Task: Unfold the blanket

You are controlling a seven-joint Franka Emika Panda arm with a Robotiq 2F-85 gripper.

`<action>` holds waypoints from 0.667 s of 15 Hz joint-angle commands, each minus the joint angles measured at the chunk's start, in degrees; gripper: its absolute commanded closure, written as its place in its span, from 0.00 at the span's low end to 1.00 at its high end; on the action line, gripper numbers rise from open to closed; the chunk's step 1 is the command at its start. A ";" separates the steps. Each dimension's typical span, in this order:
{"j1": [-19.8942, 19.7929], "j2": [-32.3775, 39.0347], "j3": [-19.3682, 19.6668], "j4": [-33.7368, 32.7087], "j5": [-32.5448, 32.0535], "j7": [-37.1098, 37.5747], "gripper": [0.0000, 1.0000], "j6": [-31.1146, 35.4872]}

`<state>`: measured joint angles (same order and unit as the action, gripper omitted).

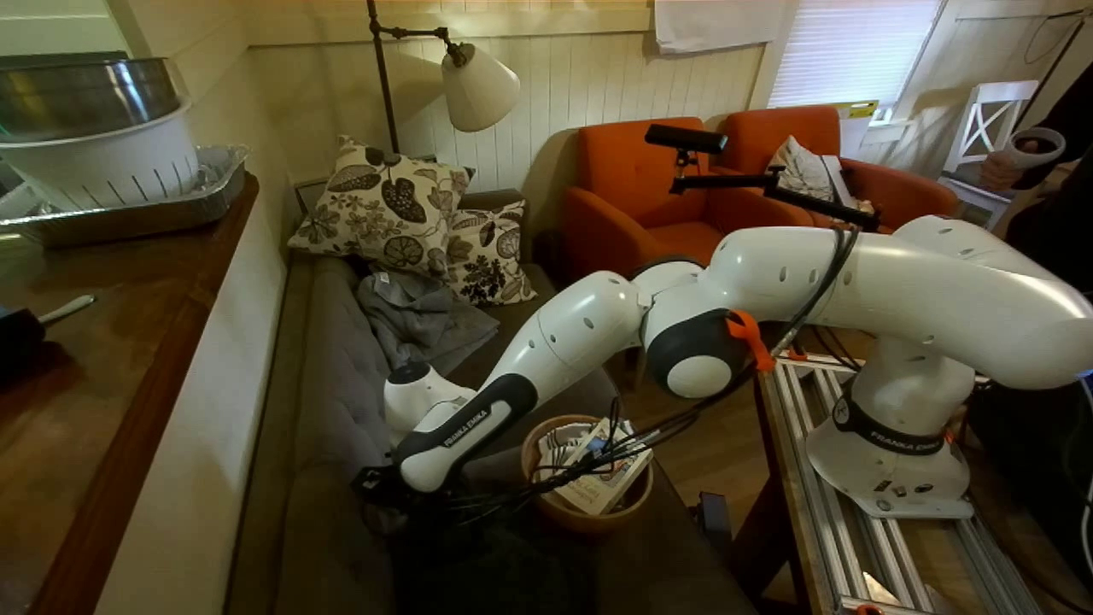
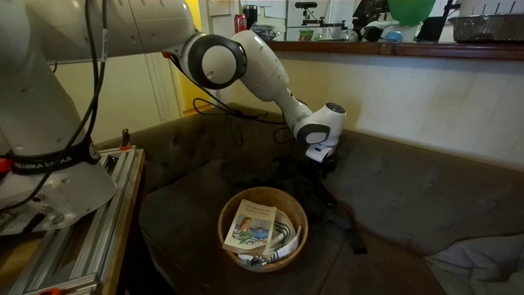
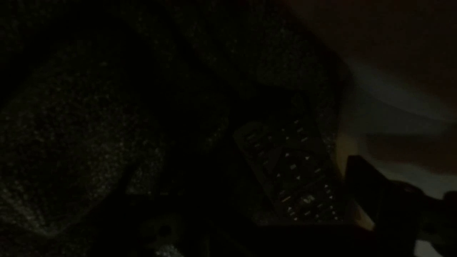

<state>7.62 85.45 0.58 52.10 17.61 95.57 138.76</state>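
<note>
A grey blanket lies crumpled on the couch beside the pillows; part of it also shows in an exterior view. It is well apart from my gripper. My gripper is low against the couch back, also seen in an exterior view. Dark bunched cloth lies beside and below it. The dim wrist view shows dark speckled fabric and a black remote control. The fingers look wide apart, with nothing clearly pinched; the left finger is hard to make out.
A wooden bowl with a book and a striped cloth stands on the couch beside the arm. Another black bar-shaped object lies on the seat. Patterned pillows, a lamp and a wooden ledge are around.
</note>
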 commanded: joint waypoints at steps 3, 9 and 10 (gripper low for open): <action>-0.69 -0.08 -0.66 -2.21 -3.18 -1.28 0.00 -10.07; -0.40 -0.23 -0.23 -2.37 -3.85 -0.76 0.00 -17.21; -0.03 -0.23 0.20 -2.44 -4.19 -0.19 0.00 -17.32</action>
<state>7.38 85.23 0.63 50.51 15.40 94.14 123.39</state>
